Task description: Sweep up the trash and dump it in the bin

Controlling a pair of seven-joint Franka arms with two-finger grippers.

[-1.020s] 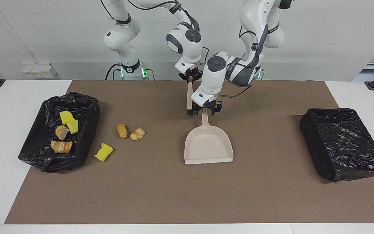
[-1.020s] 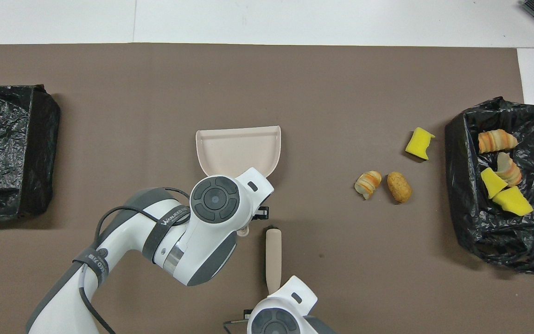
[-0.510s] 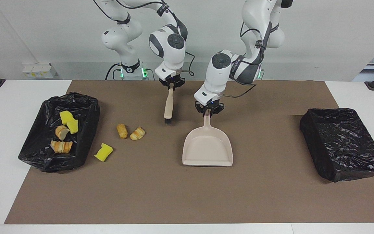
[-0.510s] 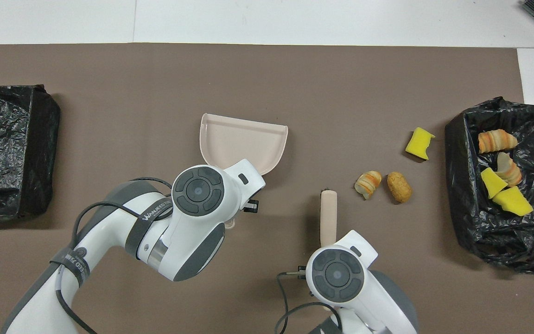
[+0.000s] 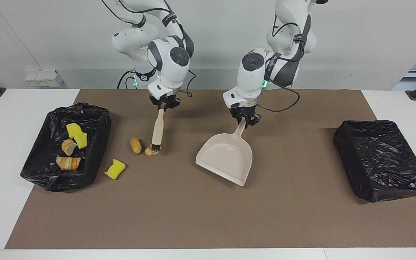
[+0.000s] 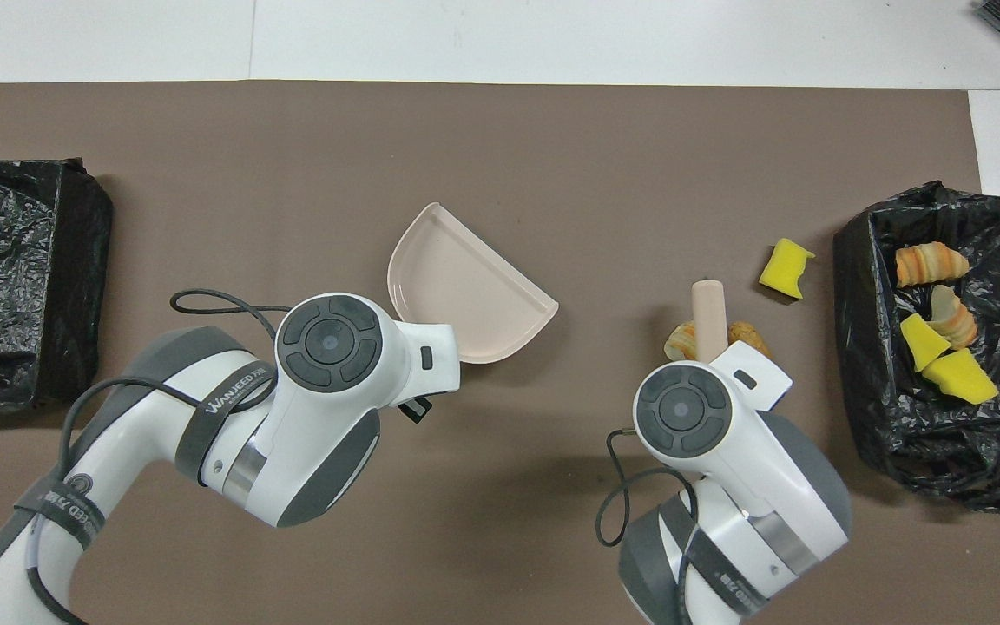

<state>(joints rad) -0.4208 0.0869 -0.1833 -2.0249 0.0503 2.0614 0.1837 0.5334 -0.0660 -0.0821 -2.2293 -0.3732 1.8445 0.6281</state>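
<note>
Three loose bits of trash lie on the brown mat beside the filled bin: a yellow sponge chunk (image 5: pixel 115 169) (image 6: pixel 785 268), a brown bread bit (image 5: pixel 135 145) (image 6: pixel 747 333) and a croissant bit (image 5: pixel 151 152) (image 6: pixel 680 340). My right gripper (image 5: pixel 164 103) is shut on the handle of the beige brush (image 5: pixel 157 128) (image 6: pixel 708 312). The brush's dark bristles hover near the croissant bit. My left gripper (image 5: pixel 245 121) is shut on the handle of the beige dustpan (image 5: pixel 226 159) (image 6: pixel 465 291). The dustpan's mouth is angled toward the trash.
A black-lined bin (image 5: pixel 101 119) (image 6: pixel 851 252) at the right arm's end of the table holds several sponge and bread pieces. A second black-lined bin (image 5: pixel 381 159) (image 6: pixel 14 278) sits at the left arm's end. The brown mat (image 5: pixel 193 216) covers most of the table.
My right gripper carried the brush toward the right arm's end and brought it to the croissant bit. My left gripper closed on the dustpan handle and swung its mouth toward the trash.
</note>
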